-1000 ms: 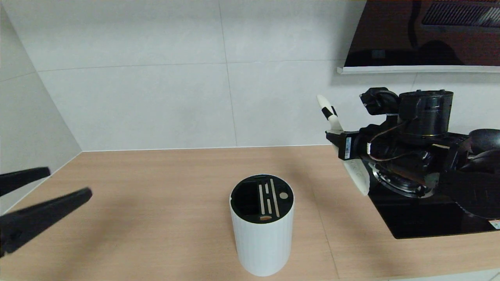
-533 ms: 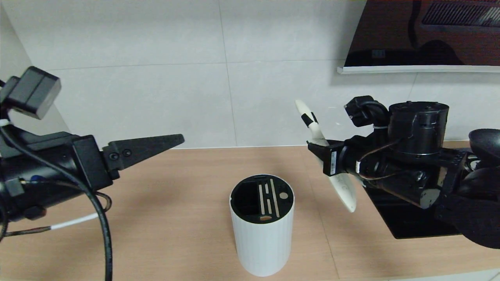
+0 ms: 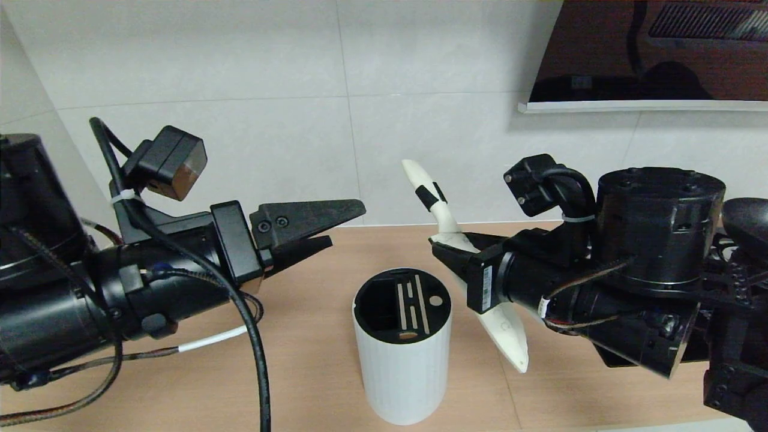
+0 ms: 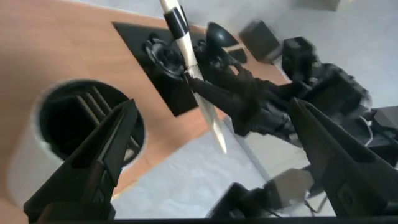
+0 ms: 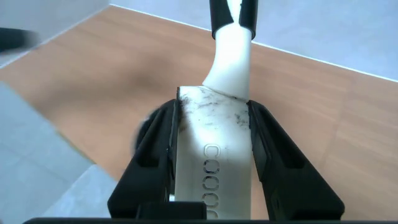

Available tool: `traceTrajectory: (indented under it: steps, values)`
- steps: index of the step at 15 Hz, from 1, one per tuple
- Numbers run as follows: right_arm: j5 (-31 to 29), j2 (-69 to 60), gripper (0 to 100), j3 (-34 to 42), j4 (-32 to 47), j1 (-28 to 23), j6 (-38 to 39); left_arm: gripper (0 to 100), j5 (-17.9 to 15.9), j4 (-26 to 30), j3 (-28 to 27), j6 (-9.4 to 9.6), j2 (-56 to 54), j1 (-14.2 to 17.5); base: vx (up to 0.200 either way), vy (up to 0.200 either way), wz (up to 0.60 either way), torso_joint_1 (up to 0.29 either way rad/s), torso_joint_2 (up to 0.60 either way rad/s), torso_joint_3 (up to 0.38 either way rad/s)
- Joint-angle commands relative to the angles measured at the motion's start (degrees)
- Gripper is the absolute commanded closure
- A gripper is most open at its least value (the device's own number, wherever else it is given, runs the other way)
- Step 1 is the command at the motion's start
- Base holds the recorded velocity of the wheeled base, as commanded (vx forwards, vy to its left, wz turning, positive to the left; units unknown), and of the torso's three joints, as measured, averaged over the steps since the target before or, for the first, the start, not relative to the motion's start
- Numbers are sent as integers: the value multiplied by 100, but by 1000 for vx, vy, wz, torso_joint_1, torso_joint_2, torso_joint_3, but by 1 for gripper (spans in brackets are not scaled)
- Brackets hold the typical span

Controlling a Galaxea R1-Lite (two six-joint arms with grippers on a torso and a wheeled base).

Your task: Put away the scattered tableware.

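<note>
A white cylindrical holder [image 3: 402, 354] with a black slotted top stands upright on the wooden counter [image 3: 300, 372]. My right gripper [image 3: 449, 245] is shut on a white knife-like utensil [image 3: 507, 333] with a black band on its handle. The utensil hangs tilted just right of the holder, pointed end down and handle up toward the wall. In the right wrist view, the fingers [image 5: 155, 155] clamp the utensil [image 5: 214, 143] at its middle. My left gripper [image 3: 347, 224] hovers open above the counter, left of the holder. Its view shows the holder [image 4: 74, 118] and the utensil [image 4: 208, 118].
A black cooktop [image 4: 143, 43] is set into the counter on the right, behind my right arm. A dark range hood [image 3: 648, 54] hangs on the tiled wall above it. The counter's front edge runs just below the holder.
My left arm has swung in from the far left to just beside the holder, staying open. My right arm has carried the utensil left, close to the holder's right side.
</note>
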Motion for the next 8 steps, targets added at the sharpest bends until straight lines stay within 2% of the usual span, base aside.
traceTrajectory:
  steps: [1, 4, 6, 8]
  values:
    - [-15, -32, 100, 3, -5, 169, 39, 0, -4, -102, 16, -148, 108, -115, 0, 0, 0, 0, 0, 0]
    - [-6, 3, 100, -15, -5, 468, 223, 0, 5, -533, 104, -403, 398, -238, 0, 0, 0, 0, 0, 0]
    - [-6, 73, 100, -24, -40, 626, 302, 0, 75, -990, 227, -429, 671, -299, 0, 0, 0, 0, 0, 0]
    - [-6, 135, 100, -50, -49, 732, 416, 0, 313, -1359, 324, -420, 908, -528, 0, 0, 0, 0, 0, 0]
